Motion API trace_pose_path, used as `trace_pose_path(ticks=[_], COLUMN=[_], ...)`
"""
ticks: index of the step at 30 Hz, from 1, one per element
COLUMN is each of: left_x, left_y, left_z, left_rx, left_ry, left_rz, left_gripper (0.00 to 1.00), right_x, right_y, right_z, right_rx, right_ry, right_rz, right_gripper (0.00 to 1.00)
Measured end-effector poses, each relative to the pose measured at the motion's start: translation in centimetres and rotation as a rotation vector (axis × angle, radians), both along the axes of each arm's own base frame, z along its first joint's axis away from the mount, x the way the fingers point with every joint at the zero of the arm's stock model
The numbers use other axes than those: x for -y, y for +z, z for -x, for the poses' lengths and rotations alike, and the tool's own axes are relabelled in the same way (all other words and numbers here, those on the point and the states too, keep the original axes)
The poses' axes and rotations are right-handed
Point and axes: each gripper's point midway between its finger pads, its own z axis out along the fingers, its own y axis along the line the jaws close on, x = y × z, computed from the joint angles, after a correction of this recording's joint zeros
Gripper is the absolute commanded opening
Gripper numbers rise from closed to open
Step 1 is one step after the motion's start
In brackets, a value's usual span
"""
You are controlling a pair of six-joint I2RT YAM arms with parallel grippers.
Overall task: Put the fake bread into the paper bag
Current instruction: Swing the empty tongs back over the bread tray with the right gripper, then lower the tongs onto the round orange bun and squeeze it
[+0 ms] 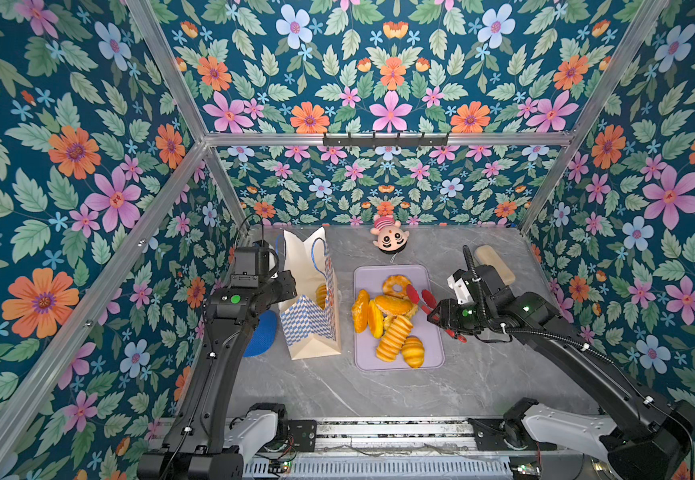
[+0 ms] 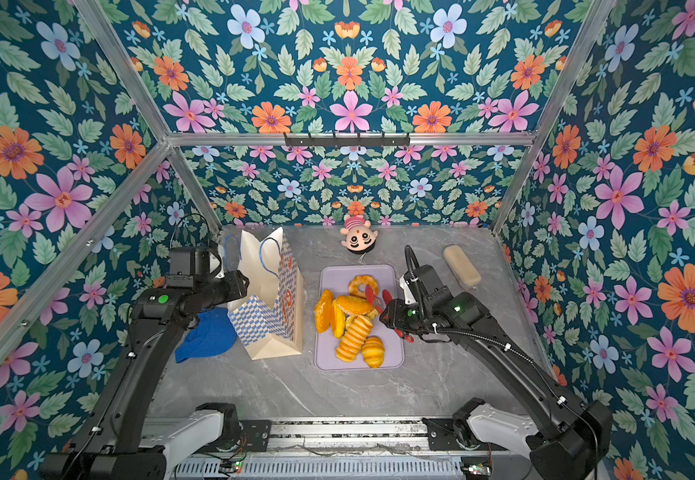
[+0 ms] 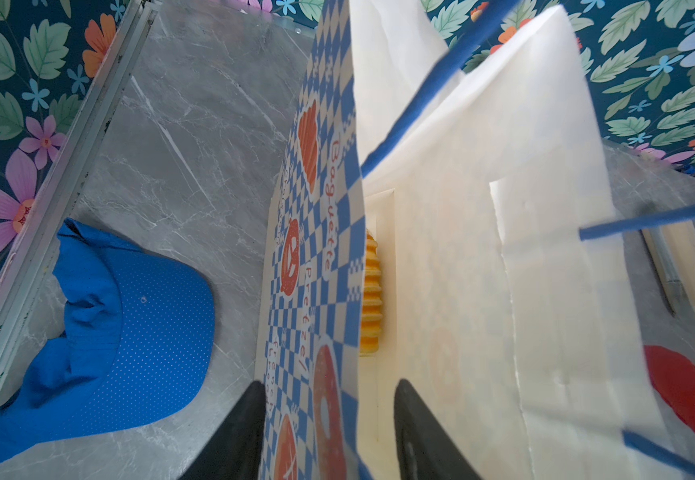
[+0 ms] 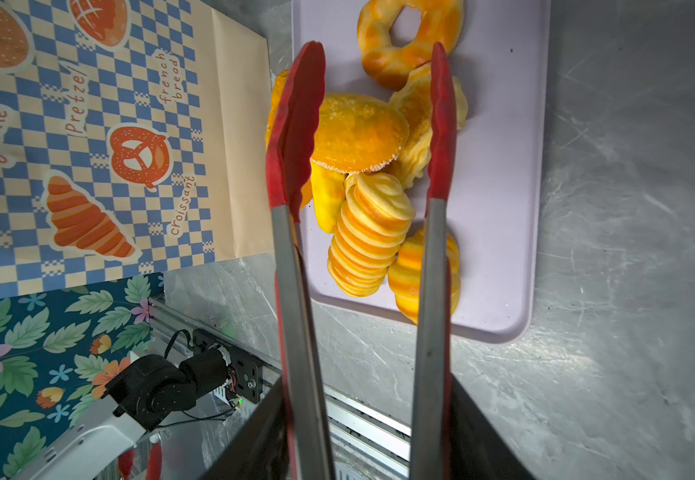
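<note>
In a top view the right gripper [image 1: 441, 318] clamps red tongs [image 1: 417, 296], tips spread above the fake bread [image 1: 393, 318] ahead of it; left wrist: left gripper [image 3: 327, 392] with jaws apart astride the paper bag [image 3: 441, 270] wall, one loaf [image 3: 370, 291] inside beyond them; right wrist: bread lies under the tongs' tips.

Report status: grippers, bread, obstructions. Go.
Left gripper open, astride wall of paper bag. Right gripper shut on tongs, tips apart over fake bread on tray. One ridged loaf in bag. Tray-to-bag path clear.

Grey marble-look tabletop [image 1: 379, 395], bearing:
- lavender rectangular plastic tray [image 1: 433, 357] at centre
- blue fabric cap [image 2: 208, 336] at left edge
- black-haired doll toy [image 1: 390, 239] — by back wall
- pale beige oblong block [image 1: 495, 259] — back right
- red-tipped steel tongs [image 4: 300, 291] above the tray
</note>
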Motion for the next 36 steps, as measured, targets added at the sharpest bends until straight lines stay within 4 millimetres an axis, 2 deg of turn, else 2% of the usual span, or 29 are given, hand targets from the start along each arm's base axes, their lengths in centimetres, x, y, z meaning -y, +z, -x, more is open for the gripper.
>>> trace_pose_path(ticks=[26, 36], left_x=[0.0, 0.0], left_y=[-0.2, -0.4], left_z=[0.0, 0.1], left_rx=[-0.006, -0.009], left_ry=[-0.001, -0.003], left_rz=[-0.001, -0.004], left_gripper=[0.5, 0.5], right_x=[-1.4, -2.2], right_y=[-3.6, -3.9], right_z=[0.1, 0.0], right_rx=[-0.121, -0.143], right_ry=[-0.049, -0.045], right_rz=[-0.124, -0.165], right_gripper=[0.54, 0.55])
